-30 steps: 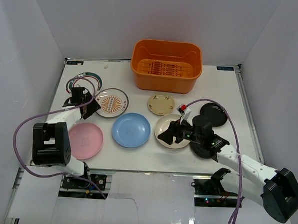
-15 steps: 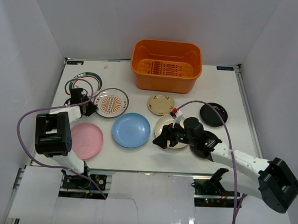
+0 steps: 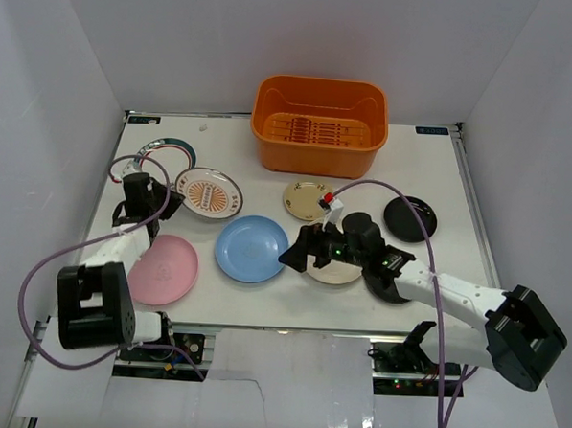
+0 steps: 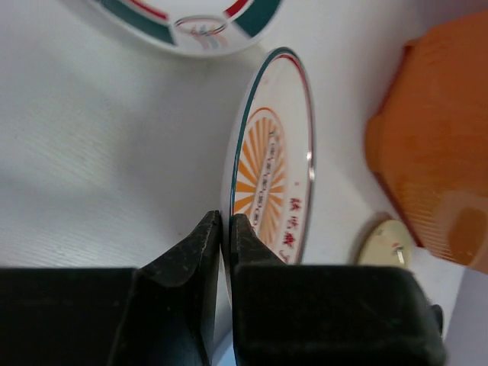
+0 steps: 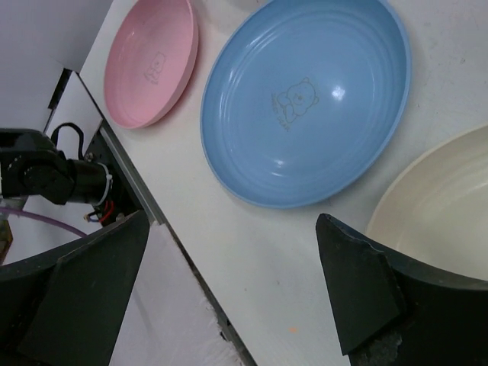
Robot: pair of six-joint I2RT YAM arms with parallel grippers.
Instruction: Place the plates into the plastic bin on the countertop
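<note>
My left gripper (image 3: 170, 200) (image 4: 226, 229) is shut on the left rim of a white plate with an orange sunburst pattern (image 3: 208, 193) (image 4: 276, 175), which tilts up at the gripped side. My right gripper (image 3: 298, 250) (image 5: 229, 297) hangs open low over the countertop (image 3: 432, 174), between the light blue plate (image 3: 252, 249) (image 5: 305, 99) and the cream plate (image 3: 333, 266) (image 5: 442, 198), holding nothing. The pink plate (image 3: 163, 268) (image 5: 149, 61) lies at the front left. The orange plastic bin (image 3: 319, 125) (image 4: 435, 152) stands at the back with no plate in it.
A small tan plate (image 3: 309, 199) (image 4: 385, 244) and a black plate (image 3: 409, 219) lie in front of the bin. A white plate with a green and red rim (image 3: 169, 148) (image 4: 183, 15) sits at the back left. White walls close in three sides.
My left gripper has shut on the sunburst plate's rim and tipped it up a little. My right gripper has moved left toward the blue plate and opened wider.
</note>
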